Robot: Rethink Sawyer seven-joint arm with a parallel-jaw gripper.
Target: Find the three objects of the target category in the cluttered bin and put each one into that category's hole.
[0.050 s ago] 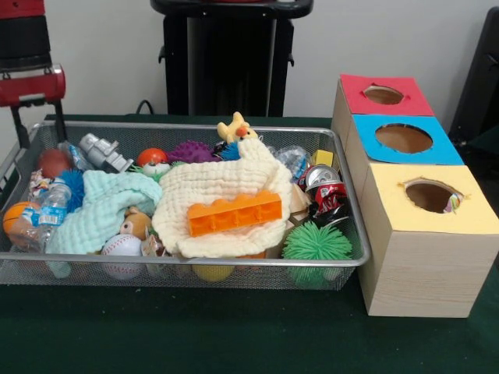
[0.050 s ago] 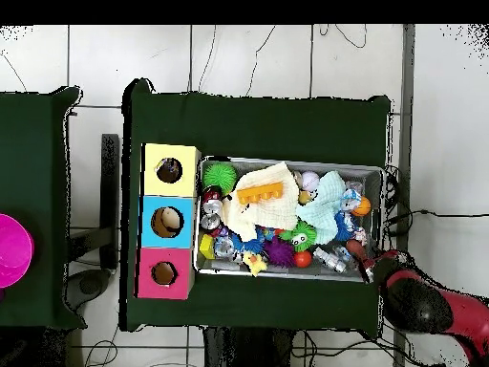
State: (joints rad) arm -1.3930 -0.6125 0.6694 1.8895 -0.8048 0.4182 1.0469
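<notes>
Your claw (image 1: 31, 117) hangs over one corner of the wire bin (image 1: 355, 261), and it is spread wide. The target category isn't marked. The spiky balls are a likely set, since you can count at least four. A blue one (image 1: 72, 185) is closest to the claw, the purple one (image 1: 192, 151) is farther along the bin, and the green one (image 1: 316, 243) is at the corner farthest from the claw. They look light, soft and springy, so pinch across the middle rather than the bristle tips. Two cloths, mint (image 1: 105, 206) and cream (image 1: 226, 191), cover much of the pile, and one orange brick (image 1: 234, 213) sits on the cream cloth. Beyond the bin, well apart from the claw, are three holes: red (image 1: 383, 94), blue (image 1: 403, 138) and yellow (image 1: 429, 195).
</notes>
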